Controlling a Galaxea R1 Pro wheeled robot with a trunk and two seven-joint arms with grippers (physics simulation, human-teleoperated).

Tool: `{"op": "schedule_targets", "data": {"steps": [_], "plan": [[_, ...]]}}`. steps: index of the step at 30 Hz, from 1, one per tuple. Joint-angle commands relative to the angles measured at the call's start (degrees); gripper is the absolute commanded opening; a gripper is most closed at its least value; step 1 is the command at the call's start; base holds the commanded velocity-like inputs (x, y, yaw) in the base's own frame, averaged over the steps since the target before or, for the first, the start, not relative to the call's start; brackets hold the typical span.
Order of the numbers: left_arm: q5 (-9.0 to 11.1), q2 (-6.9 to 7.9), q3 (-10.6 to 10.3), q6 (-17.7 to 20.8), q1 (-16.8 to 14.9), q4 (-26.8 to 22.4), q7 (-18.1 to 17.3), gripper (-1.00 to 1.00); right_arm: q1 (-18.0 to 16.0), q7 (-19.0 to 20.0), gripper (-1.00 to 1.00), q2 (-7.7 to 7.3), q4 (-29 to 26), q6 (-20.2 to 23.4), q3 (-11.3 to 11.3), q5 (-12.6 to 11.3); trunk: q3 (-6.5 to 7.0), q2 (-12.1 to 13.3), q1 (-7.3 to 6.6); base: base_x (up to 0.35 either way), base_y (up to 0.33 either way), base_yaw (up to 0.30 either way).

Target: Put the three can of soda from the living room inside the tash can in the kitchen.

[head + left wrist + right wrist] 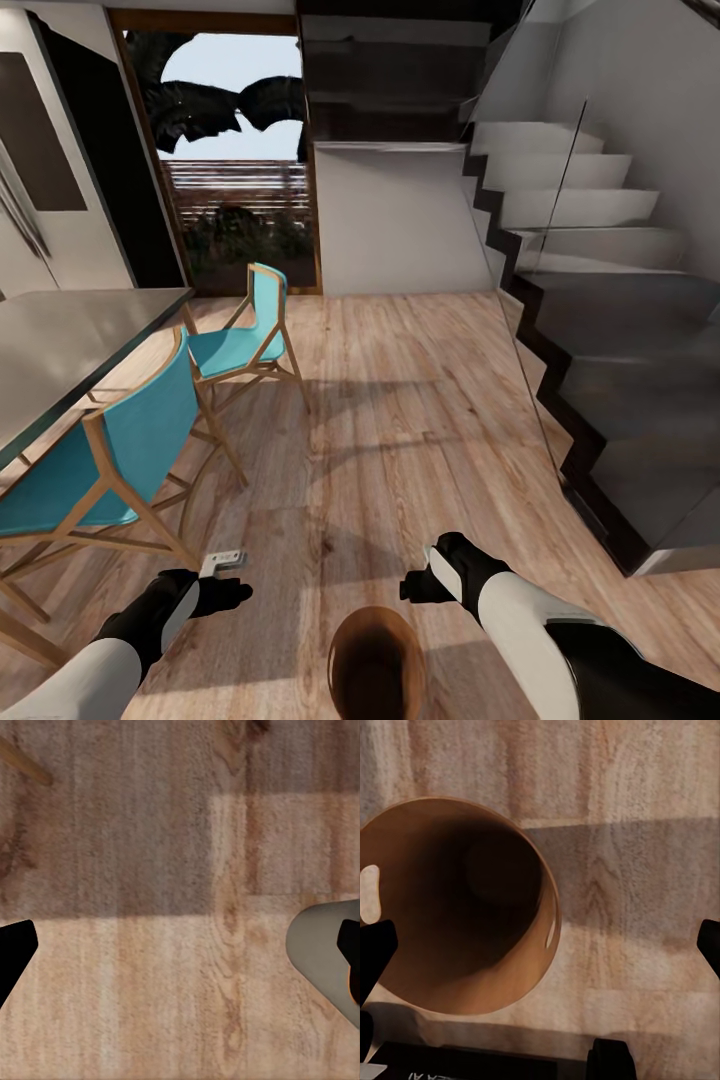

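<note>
Location: kitchen, trash can (376,660) between both arms | left pincer (228,592) wide, empty | right pincer (418,585) wide, empty | Step judged: fetch next soda can from living room.

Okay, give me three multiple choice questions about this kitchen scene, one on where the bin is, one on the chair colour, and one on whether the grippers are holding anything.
1. Where does the trash can stand?
A. On the floor between the two arms
B. On the table
C. On the stairs

2. What colour are the chair seats?
A. Red
B. Teal
C. Black

3. What are the left gripper and right gripper holding?
A. An orange can each
B. One blue can
C. Nothing, both open

Answers: 1 A, its copper-brown opening sits on the wood floor between the arms. 2 B, both chairs show teal panels. 3 C, wrist views show fingers spread with nothing between them.
</note>
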Motion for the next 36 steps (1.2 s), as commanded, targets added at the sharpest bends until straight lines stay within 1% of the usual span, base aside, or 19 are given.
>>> {"op": "schedule_targets", "data": {"steps": [1,13,36], "plan": [[0.00,-0.01,0.00,0.00,0.00,0.00,0.01,1.00,0.00,0.00,1.00,0.00,0.00,0.00,0.01,0.00,-0.02,0.00,0.00,0.002,0.000,0.000],[0.01,-0.41,0.02,0.05,0.00,-0.01,0.11,1.00,0.00,0.00,1.00,0.02,0.01,0.00,0.03,0.00,-0.25,0.00,0.00,0.001,0.000,0.000],[0.01,-0.49,0.03,0.09,0.00,-0.01,0.03,1.00,0.00,0.01,1.00,0.07,0.01,0.00,0.03,0.00,-4.83,-9.23,5.05,0.000,0.000,0.000]]}}
